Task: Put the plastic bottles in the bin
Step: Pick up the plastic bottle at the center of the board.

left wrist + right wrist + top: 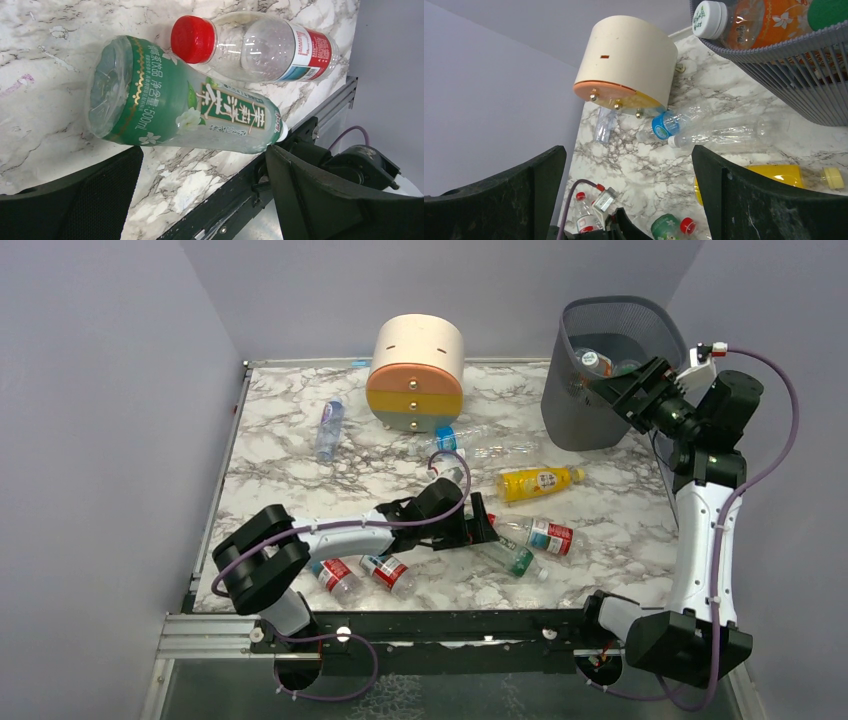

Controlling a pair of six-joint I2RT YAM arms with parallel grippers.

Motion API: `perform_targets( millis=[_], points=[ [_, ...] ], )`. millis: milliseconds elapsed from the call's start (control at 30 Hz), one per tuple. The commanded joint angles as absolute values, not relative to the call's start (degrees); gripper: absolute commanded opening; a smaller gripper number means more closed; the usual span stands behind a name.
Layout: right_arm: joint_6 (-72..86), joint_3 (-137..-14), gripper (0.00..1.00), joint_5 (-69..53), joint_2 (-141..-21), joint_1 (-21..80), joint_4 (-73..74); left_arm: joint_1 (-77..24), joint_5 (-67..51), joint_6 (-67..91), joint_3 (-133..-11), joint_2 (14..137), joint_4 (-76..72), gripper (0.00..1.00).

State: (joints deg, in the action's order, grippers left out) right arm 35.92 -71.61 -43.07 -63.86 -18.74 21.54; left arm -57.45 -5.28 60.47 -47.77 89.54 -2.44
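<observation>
Grey-veined marble counter (280, 472) between lilac walls (100, 390), mesh bin (585, 420) at 1 o'clock, left fingers (320, 195) and right fingers (754, 200) apart.

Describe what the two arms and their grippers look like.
Both arms match: the left arm and right arm have white link shells between blocky black joints. A thin purple cable loops loosely along each. The left gripper and right gripper are black, with two broad fingers whose inner faces look finely textured.

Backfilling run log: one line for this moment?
left gripper open at green bottle | right gripper open, empty, by bin | orange bottle in bin
</observation>
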Motion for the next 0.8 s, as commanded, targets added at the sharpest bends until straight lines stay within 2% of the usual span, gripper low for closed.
perform_targets(
  millis=[0,333,667,767],
  points=[
    [34.62,-70.31,1.00,-45.01,-63.65,-17.71,19.28,-57.79,-3.85,60.72,-49.53,91.89,-3.84,0.99],
    [32.93,-68.61,1.00,-45.34,-64.04,-16.20,19.60,-57.67,-2.86,58.01,-56.78,101.90,0.28,0.99],
    [31.70,-67.06,1.00,-45.52,-64.40,-14.75,19.56,-54.36,-0.58,55.81,-55.47,101.58,3.12,0.99],
    [31.47,-66.88,0.99,-45.29,-64.51,-14.21,19.53,-53.04,-0.13,55.23,-54.43,101.14,3.36,0.96]
  ],
)
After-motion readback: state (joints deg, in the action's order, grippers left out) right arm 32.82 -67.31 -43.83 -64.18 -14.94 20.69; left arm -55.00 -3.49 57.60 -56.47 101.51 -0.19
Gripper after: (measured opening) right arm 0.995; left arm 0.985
